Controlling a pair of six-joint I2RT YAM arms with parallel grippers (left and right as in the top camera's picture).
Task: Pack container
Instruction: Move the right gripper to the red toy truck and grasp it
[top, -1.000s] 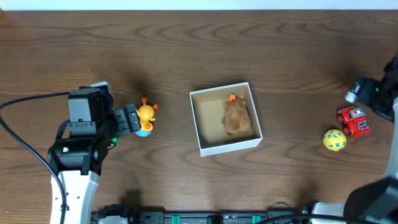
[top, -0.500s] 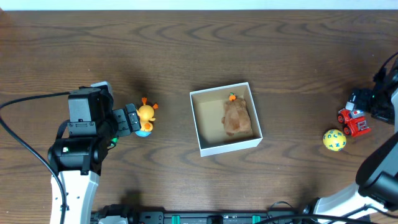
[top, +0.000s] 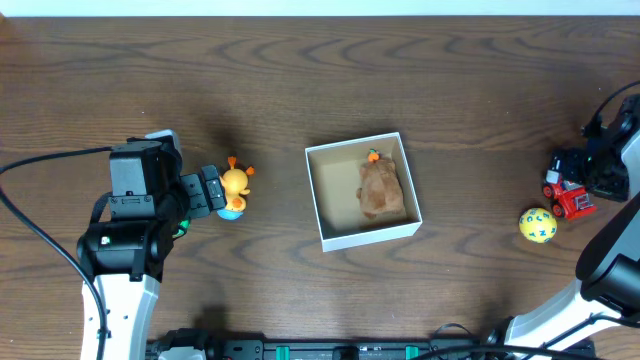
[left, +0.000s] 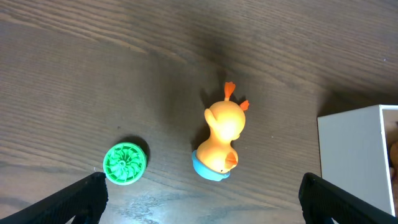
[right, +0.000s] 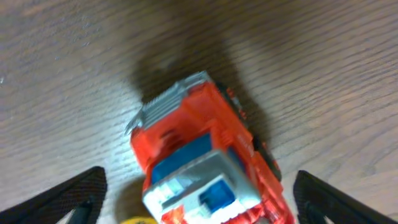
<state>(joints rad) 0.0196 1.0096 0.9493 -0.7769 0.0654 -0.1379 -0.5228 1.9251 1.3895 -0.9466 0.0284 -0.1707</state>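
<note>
Dark wood tabletop (top: 300, 80) carries the box (top: 372, 238) at centre, a brown plush (top: 382, 188) lying inside. Left fingers (top: 212, 190) gape wide and empty high above the duck (left: 221, 140). Right fingers (top: 568, 167), spread wide, hover over the truck (right: 205, 168), gripping nothing.

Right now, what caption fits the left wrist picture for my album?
An orange toy duck and green disc on the wooden table, left tool open over them.

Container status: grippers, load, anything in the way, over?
Left gripper open high above the orange duck. Right gripper open at the red fire truck. Container holds one brown plush, room left. Nothing blocks it.
</note>
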